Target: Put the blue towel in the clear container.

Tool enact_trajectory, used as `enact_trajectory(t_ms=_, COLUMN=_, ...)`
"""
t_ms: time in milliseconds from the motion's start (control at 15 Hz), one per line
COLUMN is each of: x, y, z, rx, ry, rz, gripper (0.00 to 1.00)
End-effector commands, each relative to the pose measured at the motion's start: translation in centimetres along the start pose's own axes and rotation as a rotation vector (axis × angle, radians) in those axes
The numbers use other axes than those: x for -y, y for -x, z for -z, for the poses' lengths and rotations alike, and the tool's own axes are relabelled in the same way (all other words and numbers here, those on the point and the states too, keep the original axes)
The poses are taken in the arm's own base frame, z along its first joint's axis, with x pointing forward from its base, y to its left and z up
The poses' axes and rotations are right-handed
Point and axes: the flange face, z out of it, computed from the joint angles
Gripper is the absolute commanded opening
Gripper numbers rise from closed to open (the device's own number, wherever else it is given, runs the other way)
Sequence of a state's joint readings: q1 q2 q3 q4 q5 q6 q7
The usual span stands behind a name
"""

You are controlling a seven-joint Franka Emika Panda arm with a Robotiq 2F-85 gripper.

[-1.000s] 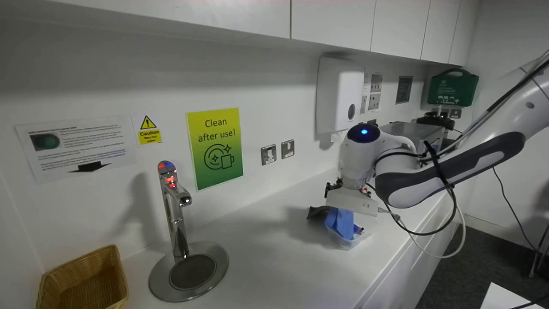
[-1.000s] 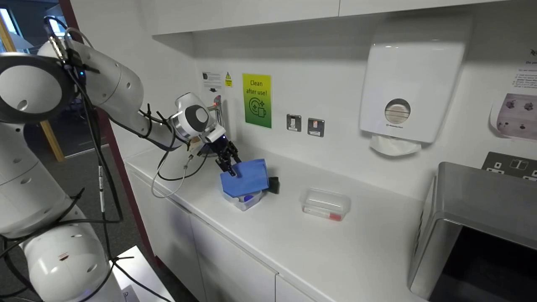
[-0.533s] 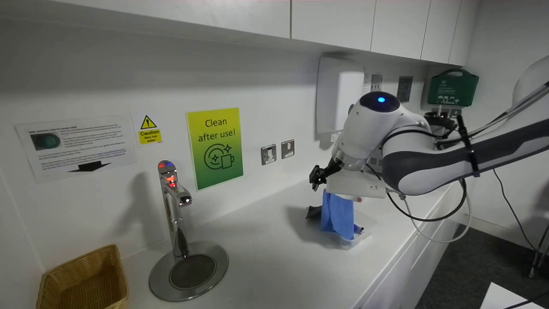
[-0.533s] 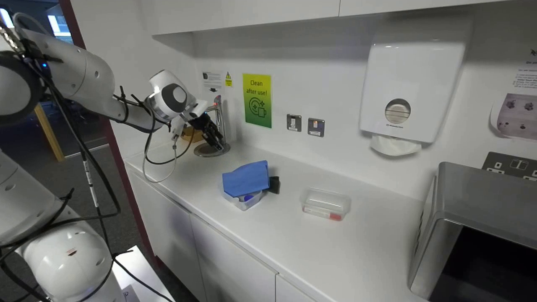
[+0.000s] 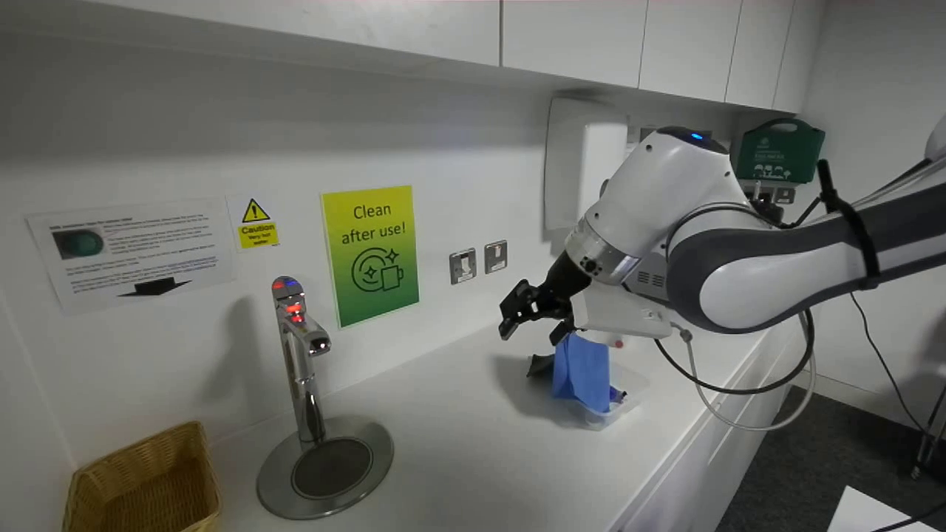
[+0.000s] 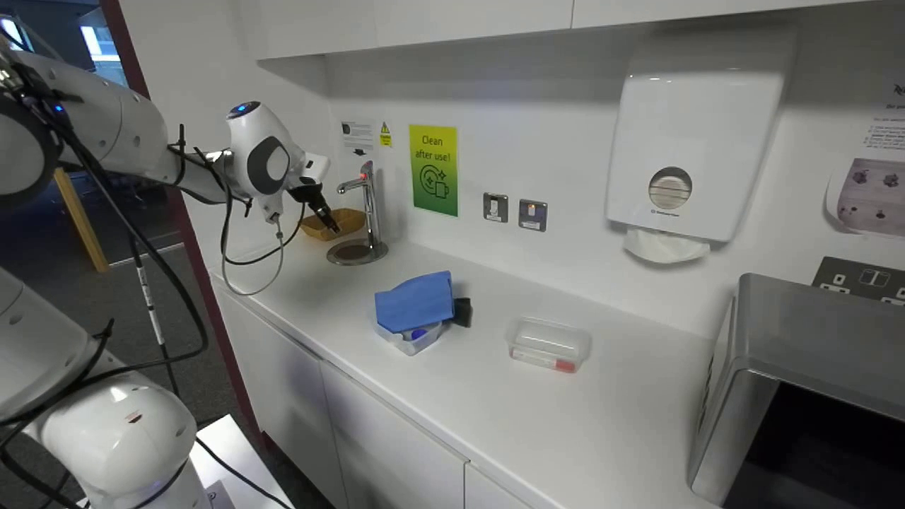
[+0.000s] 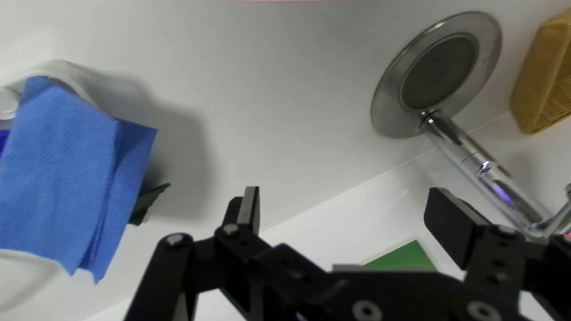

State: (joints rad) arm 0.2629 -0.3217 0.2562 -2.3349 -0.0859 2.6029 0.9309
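Note:
The blue towel (image 6: 413,300) lies folded over a small clear container (image 6: 418,346) on the counter, partly in it and sticking up over its rim. The towel (image 5: 582,373) and container (image 5: 600,420) also show in an exterior view, and the towel (image 7: 67,174) is at the left of the wrist view. A blue item and a dark item show beside the towel. Another clear container (image 6: 548,338), with a red item at its base, stands apart. My gripper (image 7: 343,196) is open and empty, above the counter on the tap side of the towel; it shows in both exterior views (image 5: 531,334) (image 6: 332,227).
A chrome tap (image 5: 299,362) with a round drain plate and a wicker basket (image 5: 144,484) are at one counter end. A grey microwave (image 6: 813,353) is at the other. A paper towel dispenser (image 6: 700,141) hangs on the wall under the cupboards.
My gripper was at the towel's upper edge. It has moved up and away toward the tap, tilting outward. The towel stays on the container.

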Motion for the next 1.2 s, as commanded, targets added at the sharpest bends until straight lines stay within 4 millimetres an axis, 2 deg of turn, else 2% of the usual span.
enact_trajectory(t_ms=0, x=1.3, y=1.6, z=-2.2, rx=0.095, ry=-0.136, rz=0.071, gripper=1.0)
enact_trajectory(t_ms=200, x=3.1, y=4.8, z=-5.4, rx=0.25, ry=-0.217, rz=0.117, gripper=1.0)
enact_trajectory(t_ms=267, x=3.5, y=5.6, z=-5.9, rx=0.31, ry=-0.24, rz=0.135, gripper=1.0)
enact_trajectory(t_ms=333, x=3.8, y=6.1, z=-6.1, rx=0.371, ry=-0.267, rz=0.151, gripper=1.0)
enact_trajectory(t_ms=533, x=4.5, y=7.5, z=-4.8, rx=0.551, ry=-0.3, rz=0.223, gripper=1.0)
enact_trajectory(t_ms=600, x=3.8, y=7.9, z=-6.6, rx=0.484, ry=-0.257, rz=0.183, gripper=1.0)
enact_trajectory(t_ms=800, x=4.6, y=7.9, z=-5.7, rx=0.536, ry=-0.272, rz=0.209, gripper=1.0)
enact_trajectory(t_ms=1133, x=4.6, y=7.9, z=-5.7, rx=0.536, ry=-0.273, rz=0.21, gripper=1.0)
